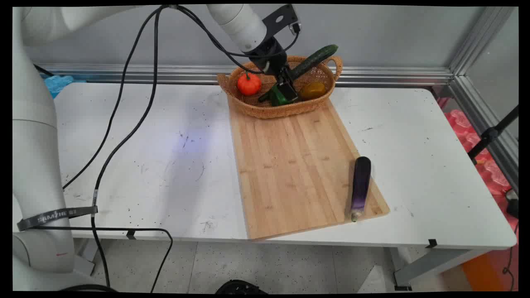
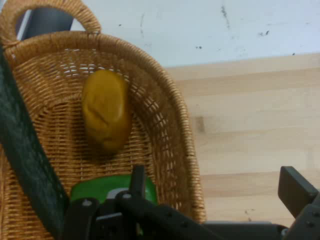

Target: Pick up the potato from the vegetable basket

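Main view shows the arm reaching in from the upper left, its wrist angled down and to the right so the claw (image 1: 285,92) dips into the wicker basket (image 1: 252,108) at the far end of the wooden cutting board (image 1: 298,165). The claw is at a green item (image 1: 276,98) on the basket floor; it is open and does not grip it. Beside it lie an orange-red tomato (image 1: 249,83) to the left, a yellowish potato (image 1: 313,90) to the right, and a dark cucumber (image 1: 314,60) leaning across the far rim. An eggplant (image 1: 360,186) lies on the board's near right edge.
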{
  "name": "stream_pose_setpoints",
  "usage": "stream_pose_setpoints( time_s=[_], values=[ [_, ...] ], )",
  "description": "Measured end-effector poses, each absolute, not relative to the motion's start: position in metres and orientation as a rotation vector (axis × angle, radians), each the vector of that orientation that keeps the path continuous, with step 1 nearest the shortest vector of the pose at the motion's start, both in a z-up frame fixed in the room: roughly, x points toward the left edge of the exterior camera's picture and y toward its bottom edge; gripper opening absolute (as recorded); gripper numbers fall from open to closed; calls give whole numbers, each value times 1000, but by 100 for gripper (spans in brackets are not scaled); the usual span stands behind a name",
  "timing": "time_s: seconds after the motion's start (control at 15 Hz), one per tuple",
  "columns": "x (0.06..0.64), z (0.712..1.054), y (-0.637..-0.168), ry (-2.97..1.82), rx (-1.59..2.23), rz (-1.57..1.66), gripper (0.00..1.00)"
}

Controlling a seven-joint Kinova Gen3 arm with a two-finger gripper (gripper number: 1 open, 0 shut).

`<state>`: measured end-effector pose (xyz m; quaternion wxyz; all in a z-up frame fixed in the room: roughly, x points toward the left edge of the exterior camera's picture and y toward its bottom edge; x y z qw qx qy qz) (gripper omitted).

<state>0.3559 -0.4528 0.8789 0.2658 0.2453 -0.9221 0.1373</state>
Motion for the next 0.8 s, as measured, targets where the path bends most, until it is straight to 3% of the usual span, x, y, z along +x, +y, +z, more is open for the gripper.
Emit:
stream_pose_setpoints(
  time_s=[0.4,0.8],
  values=[
    [357,888,-471,-2479,683,417,100],
    [359,902,-518,-2458,700,523,100]
  ],
)
